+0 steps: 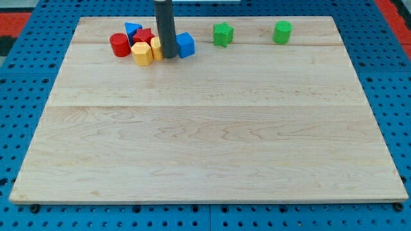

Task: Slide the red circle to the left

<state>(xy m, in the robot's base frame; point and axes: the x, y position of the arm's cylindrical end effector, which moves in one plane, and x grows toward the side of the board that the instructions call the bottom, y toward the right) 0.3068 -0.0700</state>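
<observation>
The red circle [119,45] lies near the view's top left of the wooden board [205,128]. Right of it sit a blue triangle [133,29], a red star [145,36] and a yellow hexagon [141,53]. My tip [168,56] stands right of this cluster, covering the right part of a second yellow block [156,47], with a blue cube [185,45] just to its right. The tip is about 75 px right of the red circle and apart from it.
A green star [222,34] and a green cylinder [281,31] lie along the view's top edge of the board, to the right. A blue pegboard [26,96] surrounds the board.
</observation>
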